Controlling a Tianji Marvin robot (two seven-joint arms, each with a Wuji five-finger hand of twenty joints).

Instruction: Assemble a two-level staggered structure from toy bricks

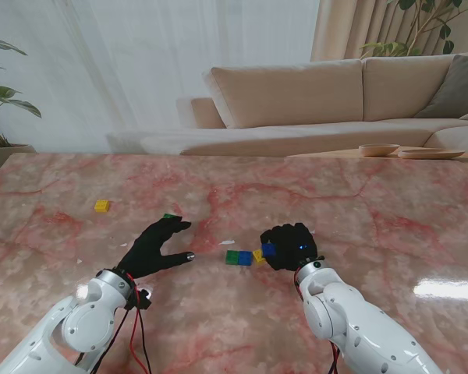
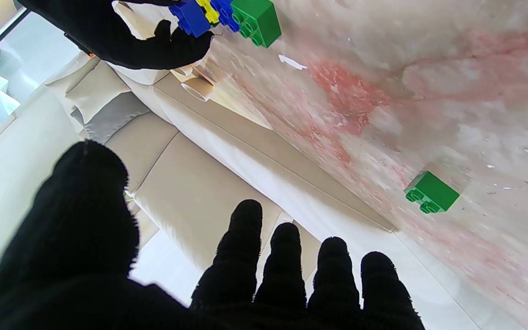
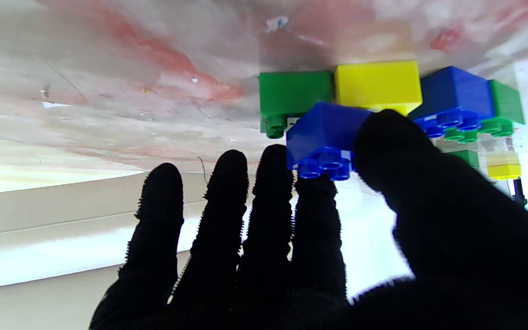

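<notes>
— Where is the brick row?

— Near the middle of the pink marble table (image 1: pixel 359 202): a green brick (image 1: pixel 232 257), a blue brick (image 1: pixel 245 258) and a yellow brick (image 1: pixel 258 255) side by side, touching. The right wrist view shows a further green brick (image 3: pixel 291 94) at the row's other end.

— And the upper level?

— A second blue brick (image 3: pixel 326 137) is pinched between thumb and forefinger of the right hand (image 1: pixel 288 245), over the seam of the yellow and the far green brick. Whether it is seated I cannot tell.

— The left hand?

— The left hand (image 1: pixel 156 245) is spread, fingers apart, holding nothing, to the row's left.

— Anything else?

— A loose green brick (image 2: pixel 431 192) just past its fingertips, and a lone yellow brick (image 1: pixel 101 206) well apart, far left. A beige sofa (image 1: pixel 312 101) beyond.
</notes>
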